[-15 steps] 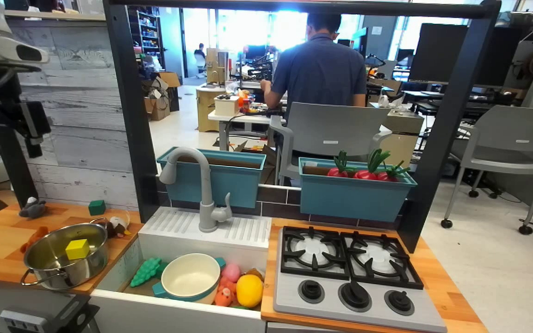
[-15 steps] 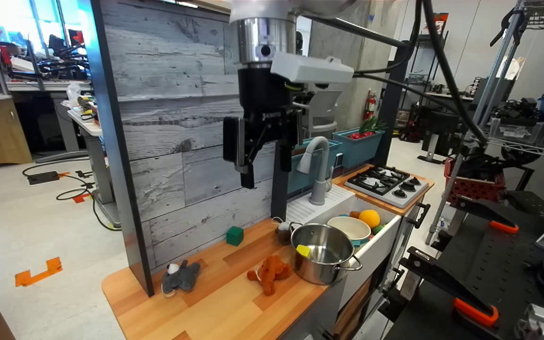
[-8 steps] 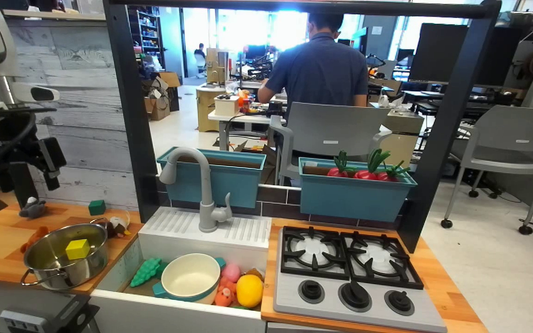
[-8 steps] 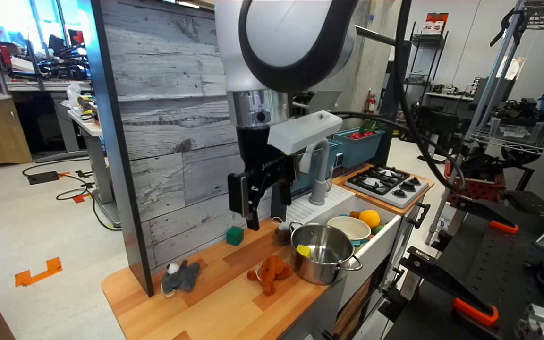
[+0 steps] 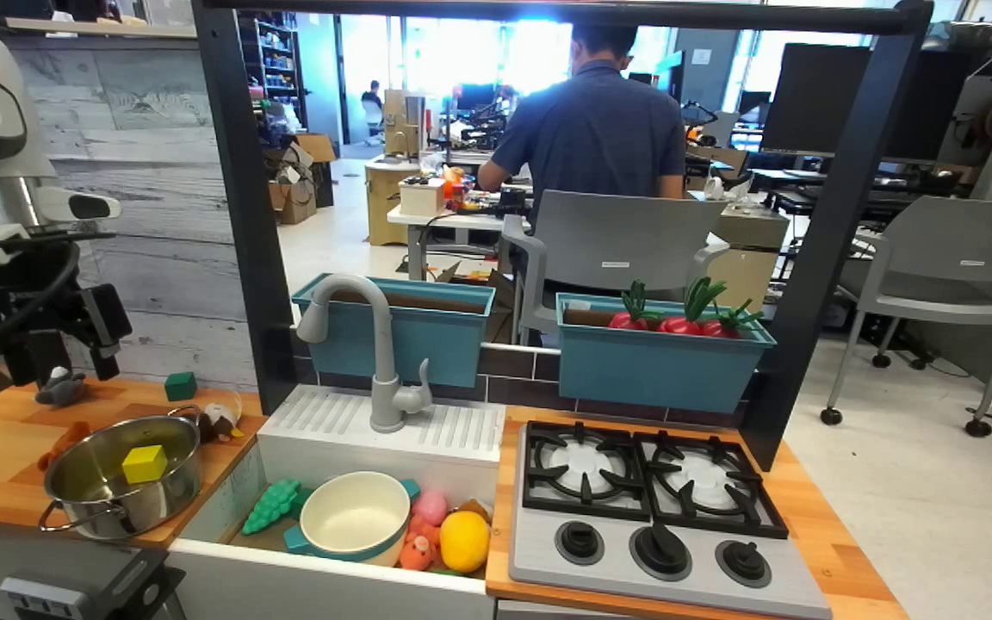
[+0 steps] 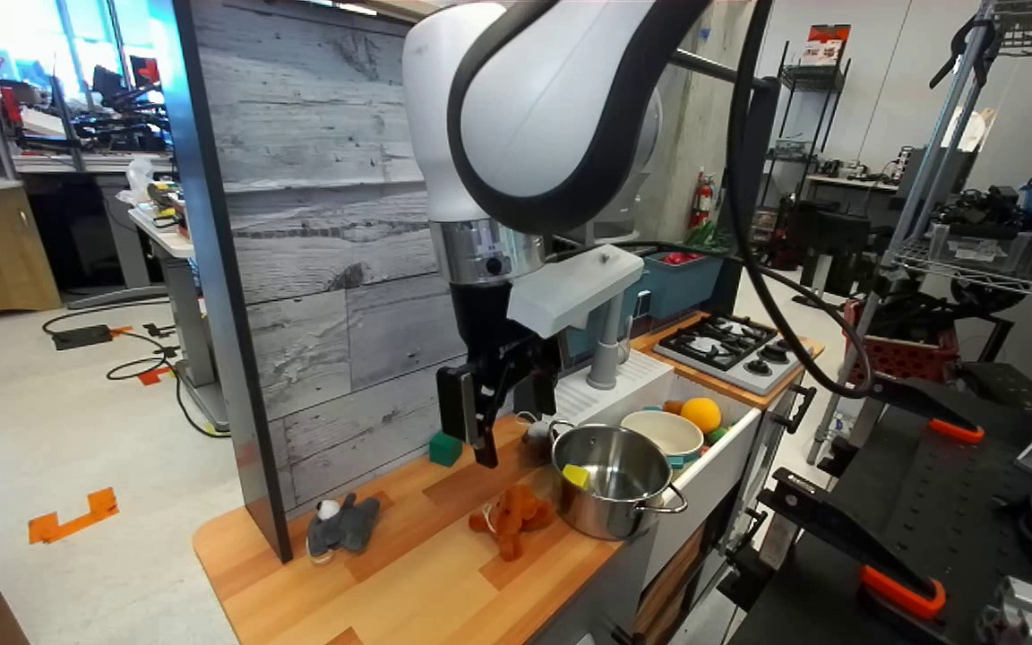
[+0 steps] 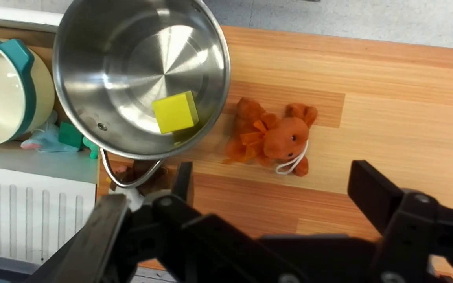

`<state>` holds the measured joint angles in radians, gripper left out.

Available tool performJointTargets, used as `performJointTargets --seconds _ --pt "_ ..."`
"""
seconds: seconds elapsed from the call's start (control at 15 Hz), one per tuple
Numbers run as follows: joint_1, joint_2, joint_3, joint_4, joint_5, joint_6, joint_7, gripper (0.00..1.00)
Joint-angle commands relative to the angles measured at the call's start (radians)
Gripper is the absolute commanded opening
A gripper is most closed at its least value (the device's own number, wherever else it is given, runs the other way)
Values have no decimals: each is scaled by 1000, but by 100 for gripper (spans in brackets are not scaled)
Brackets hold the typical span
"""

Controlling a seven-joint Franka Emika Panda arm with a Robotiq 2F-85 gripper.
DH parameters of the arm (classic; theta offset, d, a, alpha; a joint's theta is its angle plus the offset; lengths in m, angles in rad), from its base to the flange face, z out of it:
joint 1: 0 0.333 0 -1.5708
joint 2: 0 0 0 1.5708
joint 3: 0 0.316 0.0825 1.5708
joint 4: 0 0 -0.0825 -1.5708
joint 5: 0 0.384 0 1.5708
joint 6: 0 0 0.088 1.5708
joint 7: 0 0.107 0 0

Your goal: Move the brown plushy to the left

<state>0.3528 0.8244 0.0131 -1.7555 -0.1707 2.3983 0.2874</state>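
Your fingers (image 7: 370, 192) are spread wide, up above the desk (image 6: 408, 578), wood grain visible through the gap. The orange-brown plushy (image 7: 281, 137) lies on the desk just beside the steel pot (image 7: 132, 59), below your fingers and apart. In your wrist view it's between them side to side, nearer the top edge.

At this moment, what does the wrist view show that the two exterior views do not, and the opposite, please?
Only the wrist view shows a light-blue toy near the cream pot, and the eyes of the reddish-brown plush.
Seen in both exterior views only: the stove, the faucet and the red radishes.
All share that plush, the cream pot, the steel pot with the yellow block inside, and the fingers, which stand apart.
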Motion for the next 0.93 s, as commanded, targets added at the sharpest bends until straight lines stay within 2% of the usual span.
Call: performJointTargets --seconds 0.0,0.4,0.8,0.87 --pt "9 56 -15 57 -11 -2 10 100" --pt "30 140 -15 110 -23 -21 -12 100" --pt "54 168 -12 131 -29 -38 -38 100" --pt "59 169 -14 133 -29 -36 -32 85"
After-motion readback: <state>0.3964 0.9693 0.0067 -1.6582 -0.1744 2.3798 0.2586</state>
